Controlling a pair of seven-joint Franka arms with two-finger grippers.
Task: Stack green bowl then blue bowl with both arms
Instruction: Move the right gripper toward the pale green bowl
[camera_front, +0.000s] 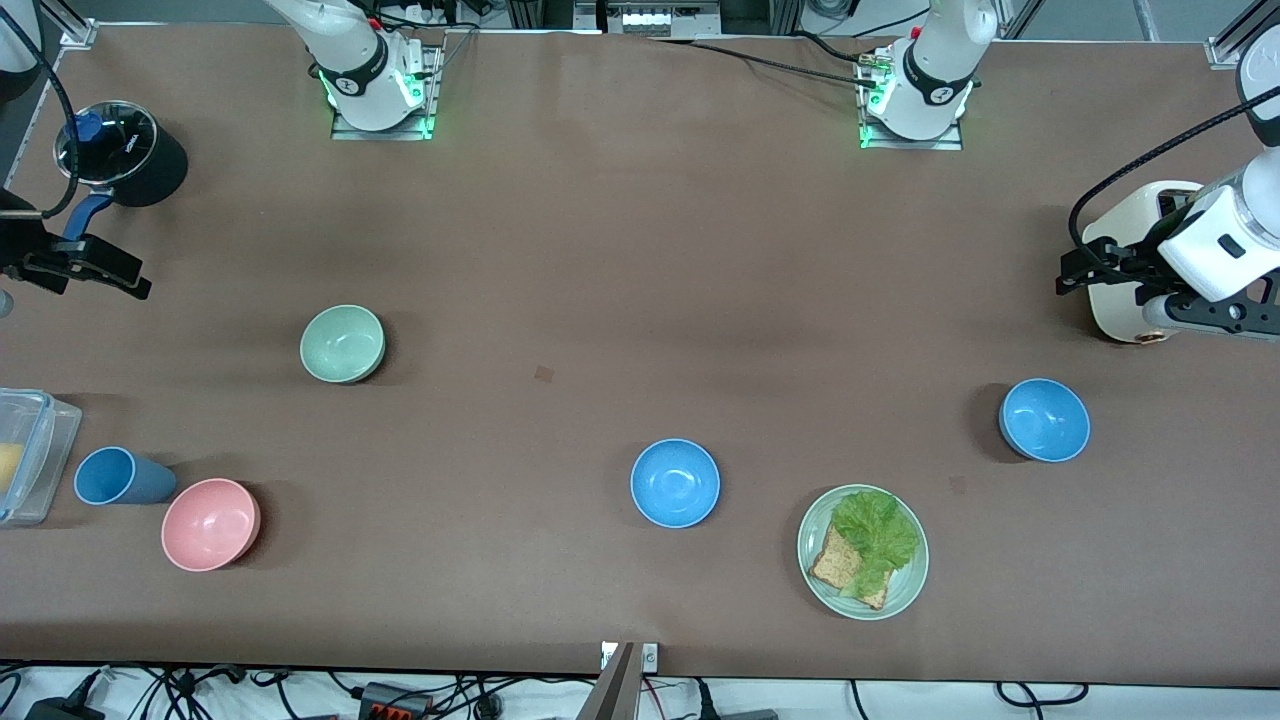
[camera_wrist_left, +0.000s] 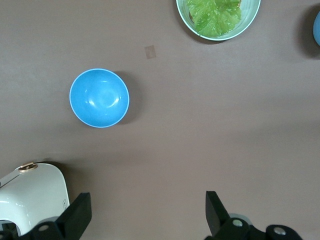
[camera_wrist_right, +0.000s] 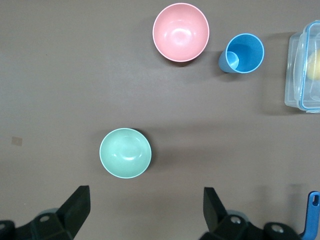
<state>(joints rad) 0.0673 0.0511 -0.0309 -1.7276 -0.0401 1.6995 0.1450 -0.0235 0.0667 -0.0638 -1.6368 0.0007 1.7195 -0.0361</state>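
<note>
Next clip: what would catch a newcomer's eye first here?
Bright bowls scattered on the brown table: the green bowl toward the right arm's end, a pink bowl nearer the camera, and two blue bowls. The left pincer and right pincer hang open at opposite table ends.

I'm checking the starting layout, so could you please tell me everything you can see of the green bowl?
The green bowl is small, round and pale mint green, with a glossy, plain surface that looks like plastic or glazed ceramic. It stands upright and empty on the brown table, toward the right arm's end, farther from the front camera than the pink bowl. Nothing touches it; the right wrist view shows it apart from that open gripper.
</note>
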